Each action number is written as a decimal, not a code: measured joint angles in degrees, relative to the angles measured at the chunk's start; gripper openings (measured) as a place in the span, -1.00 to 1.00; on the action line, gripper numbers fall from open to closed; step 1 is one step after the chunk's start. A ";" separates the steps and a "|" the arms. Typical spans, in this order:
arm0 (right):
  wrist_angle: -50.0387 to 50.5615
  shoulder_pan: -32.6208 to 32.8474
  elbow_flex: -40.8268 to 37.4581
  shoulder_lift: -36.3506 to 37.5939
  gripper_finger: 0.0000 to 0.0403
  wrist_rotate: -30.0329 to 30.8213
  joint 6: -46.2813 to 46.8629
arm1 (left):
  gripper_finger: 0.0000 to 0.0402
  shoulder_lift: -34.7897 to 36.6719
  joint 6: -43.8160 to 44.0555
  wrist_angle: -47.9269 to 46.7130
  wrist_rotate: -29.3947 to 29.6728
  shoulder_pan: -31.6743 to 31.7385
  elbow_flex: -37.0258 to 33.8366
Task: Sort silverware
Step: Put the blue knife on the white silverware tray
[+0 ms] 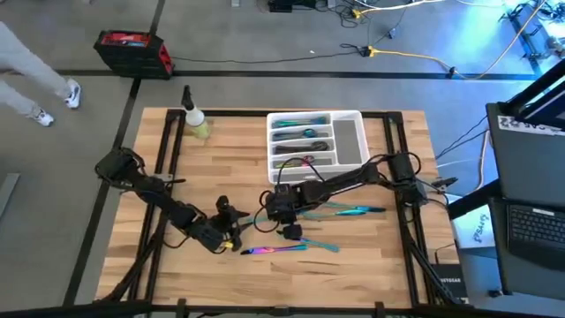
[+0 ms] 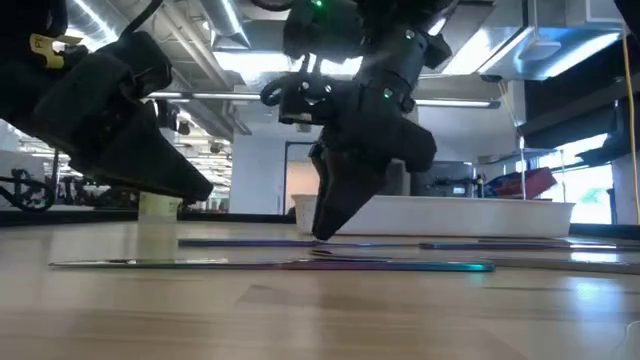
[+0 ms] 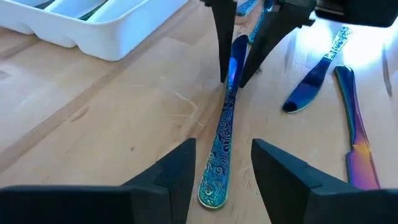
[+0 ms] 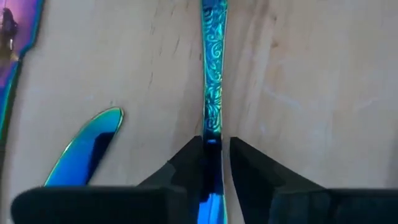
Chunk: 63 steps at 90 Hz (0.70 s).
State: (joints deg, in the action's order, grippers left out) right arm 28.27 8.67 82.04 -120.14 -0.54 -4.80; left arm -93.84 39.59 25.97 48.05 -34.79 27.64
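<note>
Table: we see a light wooden butcher-block table (image 1: pixel 353 256) with black rails along its edges.
Tray: a white compartmented plastic tray (image 1: pixel 351 141) sits at 12 o'clock on the table; several iridescent pieces lie in its narrow slots.
Left arm: it reaches in from 9 o'clock; the left gripper (image 3: pixel 222 167) hovers low at about 7 o'clock, fingers spread apart and empty, straddling the handle end of an embossed teal piece without touching it.
Right arm: it stretches from 3 o'clock toward the centre; the right gripper (image 4: pixel 215 163) points down at the tabletop, fingers slightly open around the same piece.
Central piece: the slim teal-blue iridescent silverware piece with scrollwork handle (image 3: pixel 225 134) lies flat on the wood near the centre, between both grippers.
Loose silverware: a blue knife blade (image 3: pixel 309 87) and a purple-gold piece (image 3: pixel 356 146) lie just beside it, toward 5 o'clock.
Bottle: a small spray bottle of yellowish liquid (image 1: pixel 196 122) stands at 11 o'clock.
</note>
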 joint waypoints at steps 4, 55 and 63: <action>0.27 -0.01 0.06 0.00 -0.68 -0.01 0.00 | -0.29 0.00 0.00 -0.01 0.00 0.00 0.00; -1.02 -0.04 0.35 -2.54 -0.68 -2.53 1.39 | -0.29 0.07 -0.71 -0.14 0.13 0.00 0.00; -0.93 -0.04 0.35 -2.59 -0.74 -2.44 1.39 | -0.29 0.07 -0.89 -0.14 0.13 0.00 0.00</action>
State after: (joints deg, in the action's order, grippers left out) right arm 27.34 8.62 82.39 -122.73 -2.97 -3.41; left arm -93.78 38.71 25.82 48.18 -34.79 27.64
